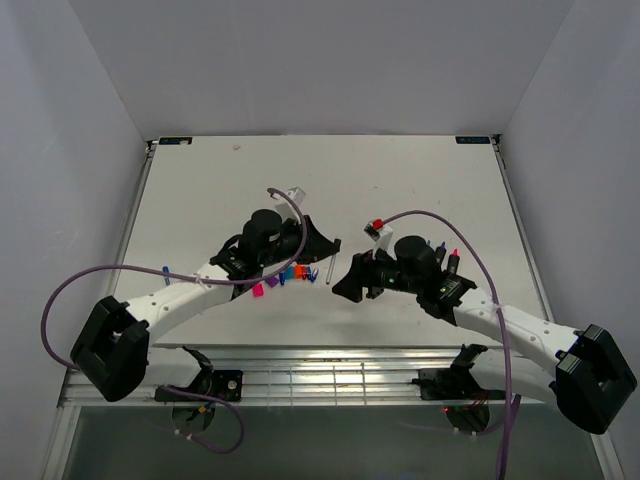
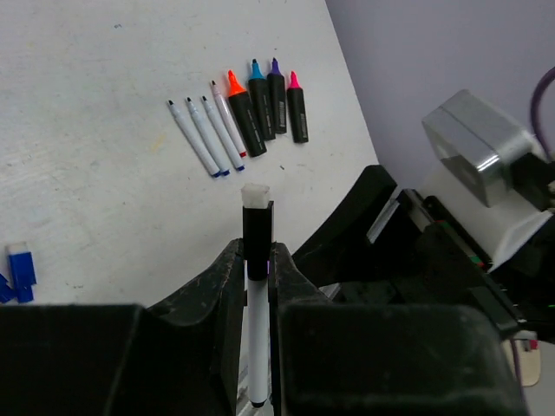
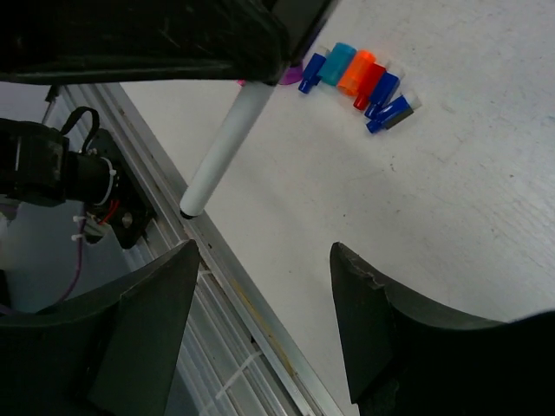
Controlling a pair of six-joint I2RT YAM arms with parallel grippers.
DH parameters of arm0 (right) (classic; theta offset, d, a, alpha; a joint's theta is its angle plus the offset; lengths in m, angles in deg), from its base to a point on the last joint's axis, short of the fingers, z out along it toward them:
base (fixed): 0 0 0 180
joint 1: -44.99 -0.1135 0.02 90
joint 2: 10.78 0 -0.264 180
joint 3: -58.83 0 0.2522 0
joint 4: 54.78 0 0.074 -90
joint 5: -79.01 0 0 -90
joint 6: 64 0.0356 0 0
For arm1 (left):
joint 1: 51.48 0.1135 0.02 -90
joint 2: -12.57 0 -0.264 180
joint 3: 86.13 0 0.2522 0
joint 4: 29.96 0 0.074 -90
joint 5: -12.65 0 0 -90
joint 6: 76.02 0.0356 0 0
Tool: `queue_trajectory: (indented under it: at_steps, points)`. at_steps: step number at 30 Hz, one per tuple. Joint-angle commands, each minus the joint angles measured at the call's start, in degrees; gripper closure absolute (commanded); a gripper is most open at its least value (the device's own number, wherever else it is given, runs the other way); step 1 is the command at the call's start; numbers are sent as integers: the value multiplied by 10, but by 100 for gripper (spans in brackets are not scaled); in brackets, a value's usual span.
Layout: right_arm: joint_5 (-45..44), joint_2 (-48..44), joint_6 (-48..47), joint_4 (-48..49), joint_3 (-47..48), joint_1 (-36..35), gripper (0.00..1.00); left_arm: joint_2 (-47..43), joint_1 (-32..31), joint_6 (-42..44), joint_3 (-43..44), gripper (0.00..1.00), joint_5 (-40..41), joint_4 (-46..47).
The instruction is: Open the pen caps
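Observation:
My left gripper (image 2: 257,260) is shut on a thin white pen (image 2: 257,329) whose black upper section (image 2: 257,234) ends in a white tip. In the top view this gripper (image 1: 322,258) holds the pen (image 1: 328,272) near the table's middle. My right gripper (image 3: 264,247) is open with nothing between its fingers, just below the pen's white barrel (image 3: 224,152); it faces the left one (image 1: 345,283). Loose pen caps (image 3: 360,78) in blue, orange, red and teal lie clustered on the table (image 1: 285,275). Uncapped highlighters (image 2: 269,104) and thin pens (image 2: 208,134) lie in a row.
Two of the blue caps (image 2: 19,264) lie at the end of the cluster, and a blue-topped marker sits beside the left arm. The table's near edge is an aluminium rail (image 3: 260,303). The right arm (image 2: 486,199) stands close to the left gripper.

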Motion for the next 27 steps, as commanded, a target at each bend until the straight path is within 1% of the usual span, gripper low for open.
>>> queue_trajectory:
  at_steps: [1, 3, 4, 8, 9, 10, 13, 16, 20, 24, 27]
  points:
    - [38, -30, 87, 185, -61, 1, 32, -65, -15, -120, -30, 100, 118, 35]
    - [35, -29, 102, 211, -71, 1, 34, -82, -18, -157, -46, 100, 138, 20]
    - [26, -27, 102, 208, -70, 1, 35, -87, -18, -169, -52, 100, 140, 21]
    - [18, -24, 105, 215, -62, 1, 37, -111, -23, -182, -73, 100, 161, 22]
    - [22, -26, 112, 223, -61, 1, 38, -114, -25, -179, -77, 100, 161, 23]
    - [21, -28, 115, 225, -60, 1, 40, -119, -27, -175, -80, 100, 182, 23]
    - [28, -32, 125, 226, -53, 1, 42, -124, -30, -163, -86, 100, 188, 25]
    - [36, -28, 131, 236, -48, 1, 42, -125, -31, -162, -88, 100, 192, 25]
    - [43, -1, 138, 249, -38, 1, 42, -122, -43, -164, -89, 100, 191, 31]
    - [53, 32, 161, 290, -33, 0, 42, -120, -54, -158, -91, 100, 177, 49]
    - [53, 48, 164, 301, -27, 1, 42, -124, -56, -158, -97, 100, 172, 56]
